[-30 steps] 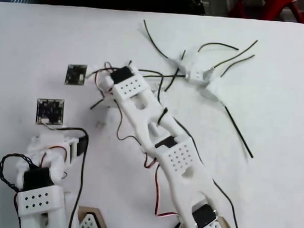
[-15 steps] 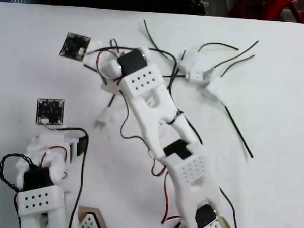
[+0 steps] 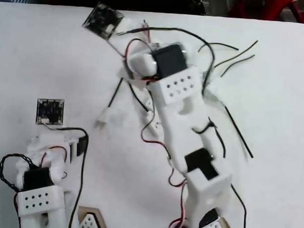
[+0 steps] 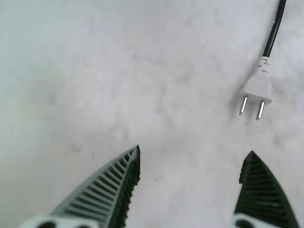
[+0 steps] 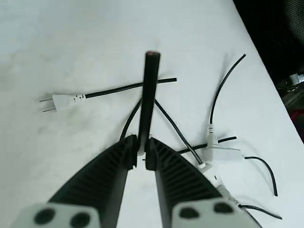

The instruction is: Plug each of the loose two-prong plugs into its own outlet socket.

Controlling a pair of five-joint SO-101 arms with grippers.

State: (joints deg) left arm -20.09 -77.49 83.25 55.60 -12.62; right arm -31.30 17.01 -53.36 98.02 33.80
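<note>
Right jaws are clamped on a plug (image 3: pixel 102 20), which sits tilted toward 11 o'clock over the bench (image 3: pixel 33 48). Left jaws gape wide at 7 o'clock, gripping nothing. A second plug (image 3: pixel 50 111) lies at 9 o'clock, with its cord (image 3: pixel 101 121) at its 3 o'clock. Other plugs (image 5: pixel 223 153) lie tangled in cords.

No text, number or sign comes through legibly anywhere. The pale marks on the camera board on the arm are too small to read.
</note>
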